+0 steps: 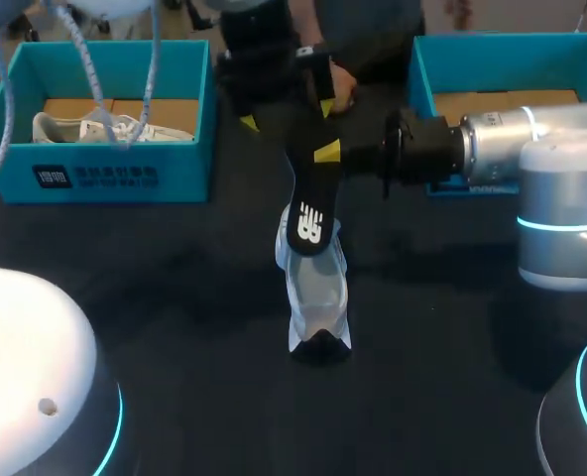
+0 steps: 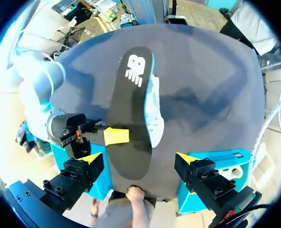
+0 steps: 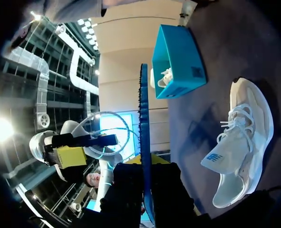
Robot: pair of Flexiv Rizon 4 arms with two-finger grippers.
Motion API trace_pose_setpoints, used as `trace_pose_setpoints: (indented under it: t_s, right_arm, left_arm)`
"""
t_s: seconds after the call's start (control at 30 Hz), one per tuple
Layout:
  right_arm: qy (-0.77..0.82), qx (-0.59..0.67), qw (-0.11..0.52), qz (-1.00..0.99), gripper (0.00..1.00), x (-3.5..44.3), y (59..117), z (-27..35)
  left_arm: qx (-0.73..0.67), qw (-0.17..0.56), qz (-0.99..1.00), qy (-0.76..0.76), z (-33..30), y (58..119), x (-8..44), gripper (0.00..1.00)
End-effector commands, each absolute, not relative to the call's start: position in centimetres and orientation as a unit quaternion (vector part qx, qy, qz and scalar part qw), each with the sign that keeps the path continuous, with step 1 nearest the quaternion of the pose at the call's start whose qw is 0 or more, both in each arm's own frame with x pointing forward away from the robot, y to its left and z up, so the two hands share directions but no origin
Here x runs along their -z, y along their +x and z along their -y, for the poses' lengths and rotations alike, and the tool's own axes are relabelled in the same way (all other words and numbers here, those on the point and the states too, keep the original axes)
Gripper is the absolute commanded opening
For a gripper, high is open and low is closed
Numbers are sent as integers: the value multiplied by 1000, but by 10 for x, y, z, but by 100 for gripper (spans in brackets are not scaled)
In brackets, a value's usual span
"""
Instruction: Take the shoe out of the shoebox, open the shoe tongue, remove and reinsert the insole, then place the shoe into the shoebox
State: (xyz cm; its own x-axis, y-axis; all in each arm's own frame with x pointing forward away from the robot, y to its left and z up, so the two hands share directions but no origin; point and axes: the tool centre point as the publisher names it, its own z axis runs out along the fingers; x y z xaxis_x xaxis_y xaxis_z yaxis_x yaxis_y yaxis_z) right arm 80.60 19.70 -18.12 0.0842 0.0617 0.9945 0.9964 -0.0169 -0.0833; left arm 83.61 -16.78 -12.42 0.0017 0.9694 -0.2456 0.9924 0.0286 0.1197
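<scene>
A white and grey shoe (image 1: 316, 297) (image 3: 242, 142) lies in the middle of the dark table, toe away from me. Above it hangs the black insole (image 1: 307, 213) (image 2: 128, 109), slanting down to the shoe's opening. My right gripper (image 1: 326, 149) (image 3: 145, 180) is shut on the insole's upper part, which shows edge-on between its fingers. My left gripper (image 1: 286, 109) (image 2: 139, 161) hangs open behind the insole's upper end, one finger on each side and apart from it. A person's hand (image 1: 339, 87) (image 2: 135, 194) is close to that end; contact cannot be told.
A blue shoebox (image 1: 105, 178) (image 3: 176, 57) at the back left holds another white shoe (image 1: 85, 127). A second blue shoebox (image 1: 424, 69) stands at the back right, partly behind my right arm. The table shows dark around the shoe.
</scene>
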Motion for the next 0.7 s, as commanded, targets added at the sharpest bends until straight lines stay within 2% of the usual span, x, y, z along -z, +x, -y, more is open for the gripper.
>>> trace_pose_setpoints:
  t_s: [0.03, 0.47, 0.7]
  right_arm:
    - [-544, 465, 498, 490, 0, 178, 805, -198]
    - [-548, 467, 494, 488, 0, 173, 807, -199]
    - [-550, 466, 494, 486, 0, 171, 807, -199]
  left_arm:
    - [158, 266, -662, 682, 149, 830, 129, 100]
    - [219, 328, -628, 670, 127, 831, 147, 100]
    - [250, 389, -586, 666, 113, 829, 156, 100]
